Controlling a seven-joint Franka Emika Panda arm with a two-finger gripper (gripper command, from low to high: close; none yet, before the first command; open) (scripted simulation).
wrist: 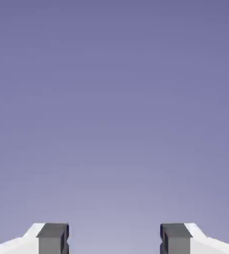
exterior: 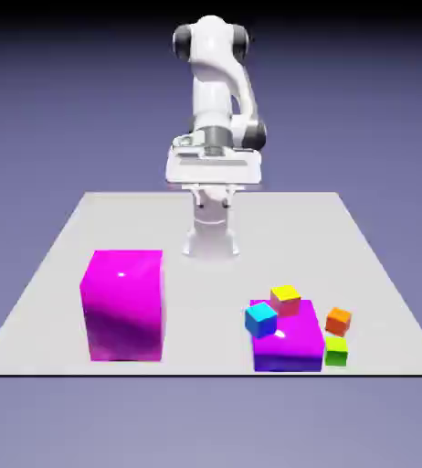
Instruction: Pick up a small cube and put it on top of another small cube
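Looking across the pale grey table (exterior: pixel 87 238), you have the white arm's two-finger gripper (exterior: pixel 213 199) held up near the robot's base, toward twelve o'clock in the exterior view, well apart from every block. Your hand view shows only blue-violet backdrop, with the two grey fingertips (wrist: pixel 53 238) standing wide apart and nothing between them, so the claw is spread and empty.

The tiny orange cube with darker red-orange sides (exterior: pixel 339 321) sits on the table toward four o'clock, just beside the right edge of the low magenta block (exterior: pixel 288 349). The tiny cube with a yellow top and pinkish-red sides (exterior: pixel 285 299) rests at that block's far edge, at about eleven o'clock from the orange one. The small cyan-blue cube (exterior: pixel 261 318) sits at the block's left corner, close to the yellow-topped cube. The small lime-green cube (exterior: pixel 335 351) lies at six o'clock from the orange cube, near the block's front right corner. The tall magenta block (exterior: pixel 123 304) stands alone toward eight o'clock
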